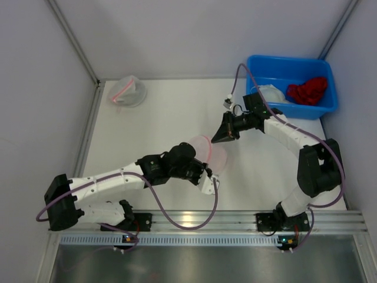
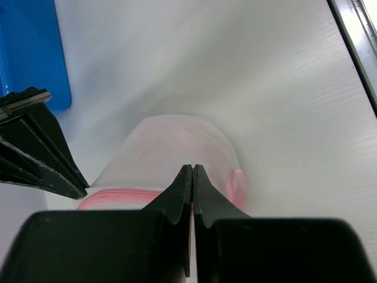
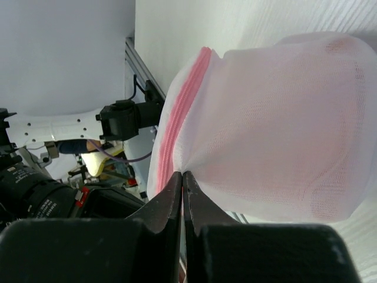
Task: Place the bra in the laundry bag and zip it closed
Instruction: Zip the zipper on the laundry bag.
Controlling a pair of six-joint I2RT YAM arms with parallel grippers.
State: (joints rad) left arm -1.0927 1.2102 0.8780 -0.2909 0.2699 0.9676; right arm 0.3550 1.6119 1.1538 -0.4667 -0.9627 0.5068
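Observation:
A white mesh laundry bag (image 1: 213,154) with a pink zipper (image 3: 178,115) is held up over the middle of the table between both arms. A pale pink rounded shape inside the mesh (image 3: 306,171) looks like the bra. My left gripper (image 2: 192,168) is shut on the bag's rim at the zipper band (image 2: 112,197), with a pink loop (image 2: 237,184) just to its right. In the top view this gripper (image 1: 207,177) is at the bag's near side. My right gripper (image 3: 182,174) is shut on the mesh just beside the zipper, at the bag's far side (image 1: 219,137).
A blue bin (image 1: 293,65) at the back right holds red cloth (image 1: 307,90) and a white mesh item (image 1: 272,94). Another mesh bag with a pink zipper (image 1: 126,91) lies at the back left. Grey walls enclose the table.

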